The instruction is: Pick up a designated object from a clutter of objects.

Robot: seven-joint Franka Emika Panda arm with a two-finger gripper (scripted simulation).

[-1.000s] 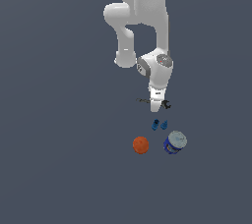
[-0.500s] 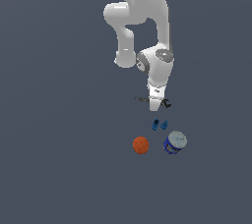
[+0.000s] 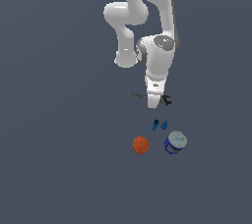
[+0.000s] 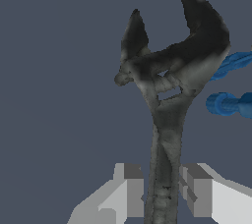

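Note:
The designated object, a slim dark grey-black wrench [image 3: 167, 100], hangs across under my gripper [image 3: 153, 104], its thin handle pointing to the exterior view's left. In the wrist view the wrench [image 4: 170, 70] runs up between my fingers [image 4: 130, 188], with its open jaw at the far end. The pads sit tight against both sides of the handle, so the gripper is shut on it. The rest of the clutter, an orange ball [image 3: 141, 145], a blue jar with a pale lid [image 3: 174, 142] and two tiny blue pieces [image 3: 155, 125], lies just nearer the camera.
The two blue pieces [image 4: 226, 104] lie close beside the wrench's jaw end in the wrist view. The white arm [image 3: 157, 56] rises above the gripper. The floor is plain dark grey.
The arm has moved up; the gripper is lifting the wrench off the floor. The ball, jar and blue pieces have not moved.

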